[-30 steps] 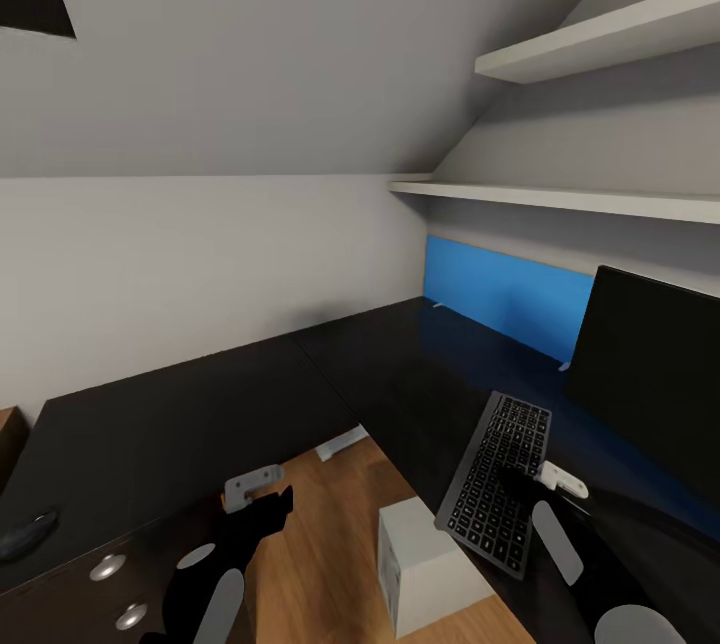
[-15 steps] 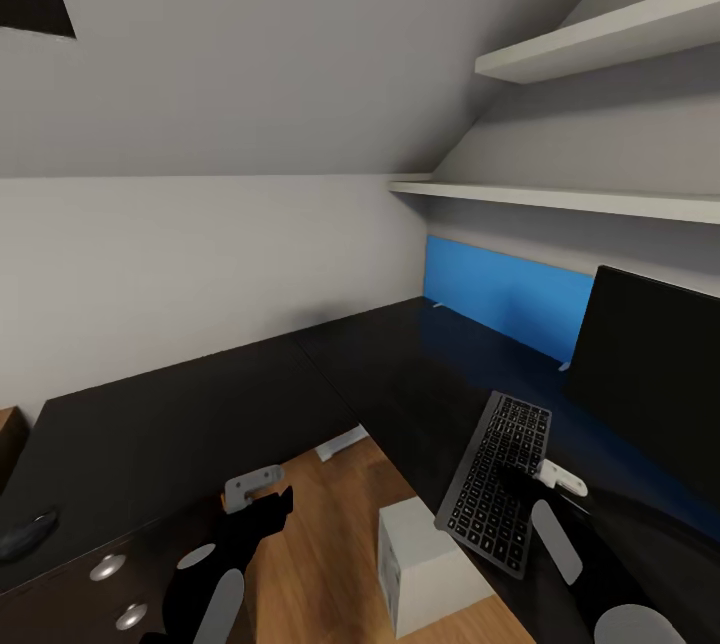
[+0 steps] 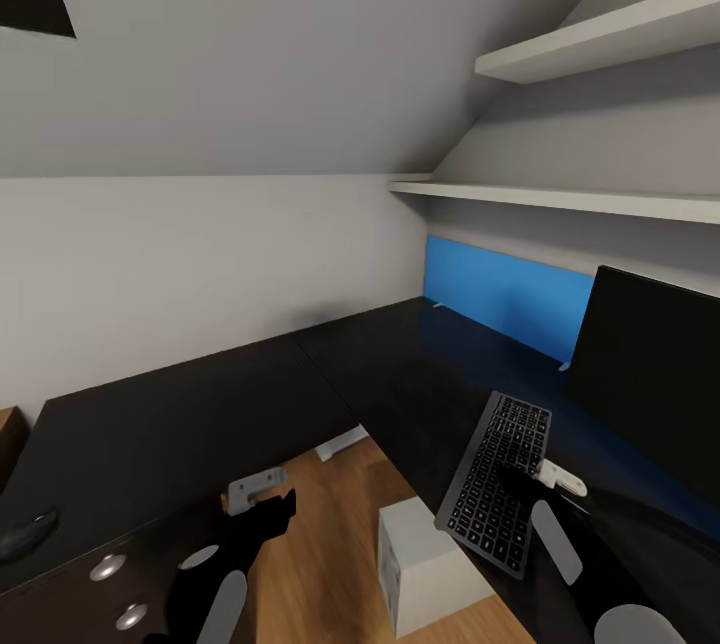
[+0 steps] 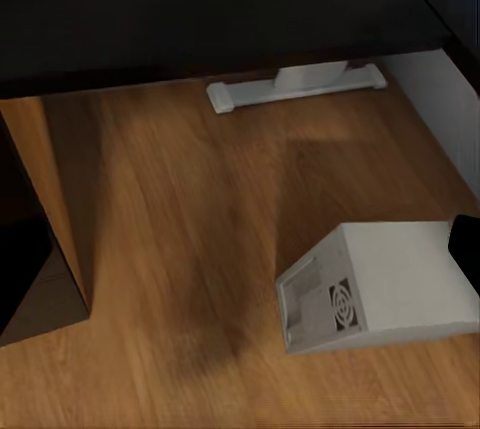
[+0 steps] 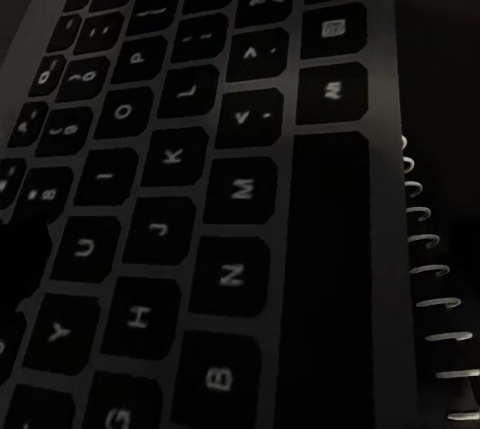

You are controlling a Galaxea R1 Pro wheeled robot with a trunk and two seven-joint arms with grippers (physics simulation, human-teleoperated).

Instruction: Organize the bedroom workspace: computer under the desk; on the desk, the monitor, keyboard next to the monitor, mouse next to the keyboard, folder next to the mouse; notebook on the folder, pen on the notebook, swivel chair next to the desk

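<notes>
right pincer over keyboard

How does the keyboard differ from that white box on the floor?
The keyboard is dark, thin and flat; the computer is a white, blocky case. The keyboard lies on the desk, beside the monitor; the computer sits on the wood floor beside the desk. Both are rectangular.

Keyboard on desk, left of monitor; computer on floor.
</notes>
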